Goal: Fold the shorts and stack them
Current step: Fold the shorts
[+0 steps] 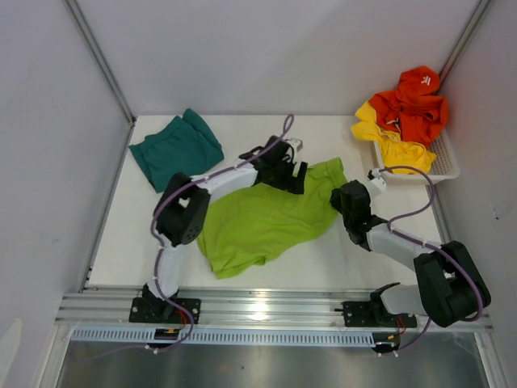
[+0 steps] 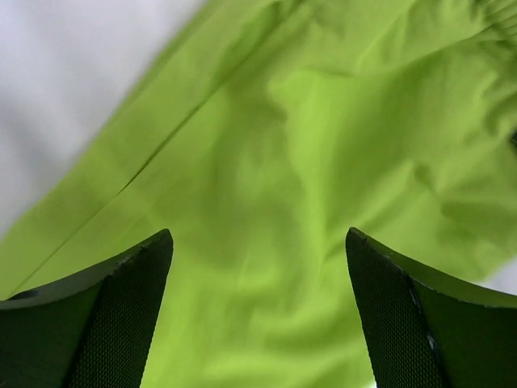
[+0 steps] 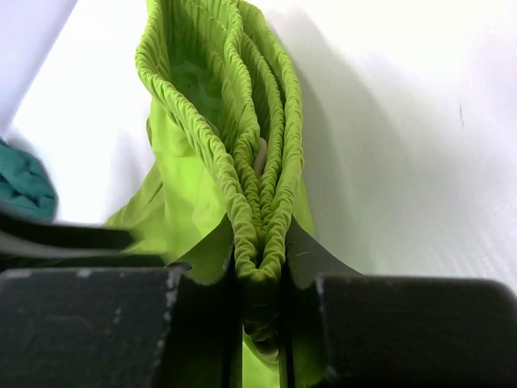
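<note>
1. Teal shorts [image 1: 176, 149] lie at the far left corner of the white table [image 1: 380, 250]. They are folded into a flat, neat packet of soft matte cloth, well apart from both grippers. The right wrist view catches only a blurred edge of them [image 3: 24, 190].
2. Left gripper [image 1: 283, 168] hangs over the far edge of the lime green shorts [image 1: 262, 218]. Its wrist view shows the jaws [image 2: 258, 242] spread wide, holding nothing. The dark wedge-shaped fingers [image 2: 121, 323] have finely meshed pads, and smooth cloth [image 2: 307, 162] with long shallow creases lies under them.
3. Lime green shorts are spread mostly flat at mid-table, between the two arms. Their outline is uneven and the near hem is rumpled.
4. Right gripper [image 1: 349, 202] sits at the right edge of that garment. Its wrist view shows the jaws [image 3: 258, 279] clamped on the gathered elastic waistband [image 3: 242, 145], which is ribbed, doubled in folds and standing on edge.
5. A white perforated plastic basket [image 1: 448, 166] stands at the far right. It holds a crumpled yellow garment [image 1: 396, 145] that spills over its rim, with an orange garment [image 1: 416, 105] on top.
</note>
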### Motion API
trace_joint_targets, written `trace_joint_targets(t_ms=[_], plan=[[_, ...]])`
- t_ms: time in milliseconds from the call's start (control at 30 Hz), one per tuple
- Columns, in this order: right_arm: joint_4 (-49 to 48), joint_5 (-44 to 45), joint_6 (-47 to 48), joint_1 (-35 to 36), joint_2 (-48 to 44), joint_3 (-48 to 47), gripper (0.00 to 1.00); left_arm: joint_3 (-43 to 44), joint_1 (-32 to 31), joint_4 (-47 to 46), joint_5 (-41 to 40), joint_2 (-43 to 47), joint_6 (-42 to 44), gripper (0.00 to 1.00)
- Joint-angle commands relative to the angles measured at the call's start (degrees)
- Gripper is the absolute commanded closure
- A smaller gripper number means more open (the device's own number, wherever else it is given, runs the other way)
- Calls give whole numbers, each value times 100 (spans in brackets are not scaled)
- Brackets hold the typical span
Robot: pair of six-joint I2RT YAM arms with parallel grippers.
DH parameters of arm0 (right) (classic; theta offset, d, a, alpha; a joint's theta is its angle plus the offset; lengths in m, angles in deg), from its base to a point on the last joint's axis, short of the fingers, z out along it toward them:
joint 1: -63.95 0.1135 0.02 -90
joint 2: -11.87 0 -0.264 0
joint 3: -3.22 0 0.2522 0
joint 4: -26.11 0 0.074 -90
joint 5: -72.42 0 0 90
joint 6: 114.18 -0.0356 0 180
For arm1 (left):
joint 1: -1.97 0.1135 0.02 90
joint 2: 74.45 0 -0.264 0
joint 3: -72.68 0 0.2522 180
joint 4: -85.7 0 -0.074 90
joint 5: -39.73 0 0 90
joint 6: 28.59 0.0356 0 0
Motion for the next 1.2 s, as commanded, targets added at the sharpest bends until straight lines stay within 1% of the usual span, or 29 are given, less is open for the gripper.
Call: trace_joint_targets(t_ms=[0,33,67,100,133,167,200,233,267,300,333,367,433,467,600,633,667,733,767,800,867,900,967,1000,1067,1167], plan=[[653,806,934,182,-266,-442,100,-613,479,-192,169,1771,-352,10],[716,851,997,209,-293,-573,100,-764,559,-192,117,2038,-440,10],[795,938,1050,218,-302,-627,100,-1322,621,-209,12,2301,-493,10],[865,965,1120,226,-302,-688,100,-1536,734,-262,-50,2565,-554,10],[900,1000,1243,235,-302,-741,100,-1747,762,-314,-138,3090,-607,10],[927,1009,1305,235,-267,-846,100,-2541,788,-376,-347,3365,-755,10],[945,1010,1375,244,-240,-890,100,-2836,788,-472,-454,3628,-853,10],[927,1027,1515,261,-214,-926,100,-3100,797,-691,-559,4179,-1071,10],[919,1053,1612,288,-188,-952,100,-4043,797,-823,-656,4454,-1178,9],[840,1088,1743,401,-153,-1005,100,-4339,832,-938,-779,4736,-1292,9],[805,1176,2075,498,-143,-1040,100,-4577,867,-1096,-841,5269,-1493,9],[743,1446,2253,612,-135,-1066,100,-5337,937,-1132,-894,5527,-1573,9],[708,1676,2561,902,-135,-1172,100,-5729,999,-1150,-973,6046,-1705,9],[707,1738,2797,964,-126,-1207,100,-6201,1051,-1098,-982,6474,-1732,9],[541,1757,3369,1237,-187,-1313,100,-6715,1105,-755,-991,7067,-1803,9],[471,1774,3545,1437,-196,-1348,100,-6759,1131,-659,-1252,7163,-1829,9],[279,1966,3947,1579,-196,-1365,100,-6959,1236,-536,-1281,7391,-1838,9],[49,2099,4397,1886,-205,-1418,100,-7249,1420,-473,-1255,7699,-1916,9],[-82,2213,4582,2201,-196,-1470,100,-7321,1499,-421,-1316,7883,-1978,10],[-136,2257,4932,2352,-187,-1514,100,-7374,1500,-420,-1377,8259,-2135,10],[-276,2345,5206,2773,-135,-1699,100,-7515,1553,-342,-1535,8569,-2329,12],[-347,2398,5608,2914,-100,-1752,100,-7567,1579,-324,-1579,8788,-2426,13],[-513,2486,5909,3317,49,-1944,100,-7682,1676,-263,-1677,8878,-2523,14],[-601,2564,6233,3459,111,-1998,100,-7708,1702,-245,-1633,8852,-2541,13],[-830,2784,6507,3819,348,-2190,100,-7770,1737,-271,-1519,8764,-2611,13],[-901,2917,6772,4058,664,-2498,100,-8042,1843,-560,-1300,8597,-2699,13]])
